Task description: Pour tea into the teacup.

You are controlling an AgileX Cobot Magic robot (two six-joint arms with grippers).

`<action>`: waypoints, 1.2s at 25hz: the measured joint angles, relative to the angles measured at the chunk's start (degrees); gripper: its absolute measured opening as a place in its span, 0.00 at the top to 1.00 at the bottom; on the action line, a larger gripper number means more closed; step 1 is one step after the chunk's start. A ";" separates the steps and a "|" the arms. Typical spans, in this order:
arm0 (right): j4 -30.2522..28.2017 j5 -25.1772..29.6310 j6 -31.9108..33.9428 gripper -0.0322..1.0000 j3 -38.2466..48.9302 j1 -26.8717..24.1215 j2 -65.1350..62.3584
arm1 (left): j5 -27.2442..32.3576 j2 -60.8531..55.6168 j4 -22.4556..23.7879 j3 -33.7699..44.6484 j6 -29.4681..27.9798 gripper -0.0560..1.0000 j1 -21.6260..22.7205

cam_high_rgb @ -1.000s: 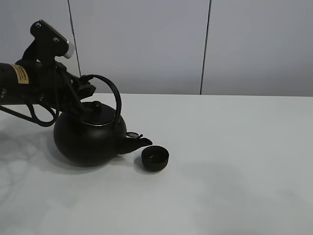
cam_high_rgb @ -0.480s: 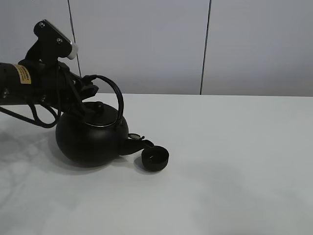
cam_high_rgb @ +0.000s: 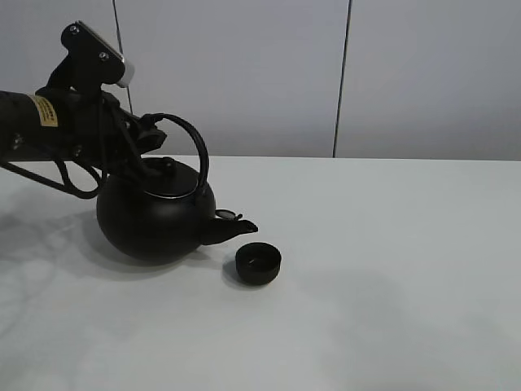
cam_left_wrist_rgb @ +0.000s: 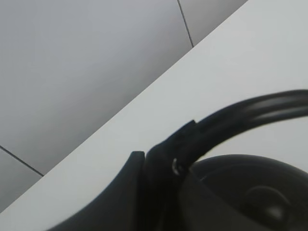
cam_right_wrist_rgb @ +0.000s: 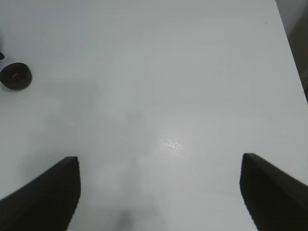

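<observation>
The big round black kettle [cam_high_rgb: 155, 220] hangs just above the white table [cam_high_rgb: 391, 269] at the left, nearly level. My left gripper [cam_high_rgb: 145, 137] is shut on its arched handle [cam_high_rgb: 195, 155]. The spout [cam_high_rgb: 241, 227] points right and ends a little above and left of the teacup [cam_high_rgb: 258, 265], apart from it. The teacup is tiny, matte black and stands on the table. In the left wrist view my left gripper [cam_left_wrist_rgb: 166, 156] clamps the handle [cam_left_wrist_rgb: 250, 113] over the lid [cam_left_wrist_rgb: 255, 202]. In the right wrist view my right gripper [cam_right_wrist_rgb: 159, 192] is open and empty, far from the teacup [cam_right_wrist_rgb: 15, 76].
A grey panelled wall [cam_high_rgb: 269, 73] stands behind the table. The table's right edge [cam_right_wrist_rgb: 288, 53] shows in the right wrist view. The right arm is out of the exterior view.
The kettle has risen and tipped back towards level. Its spout, which was down at the teacup's rim half a second ago, has lifted off it. The teacup has not moved.
</observation>
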 joint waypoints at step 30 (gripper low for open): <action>0.00 -0.06 0.00 0.37 0.00 0.00 0.00 | 0.28 1.44 -0.18 -1.24 4.97 0.86 -1.91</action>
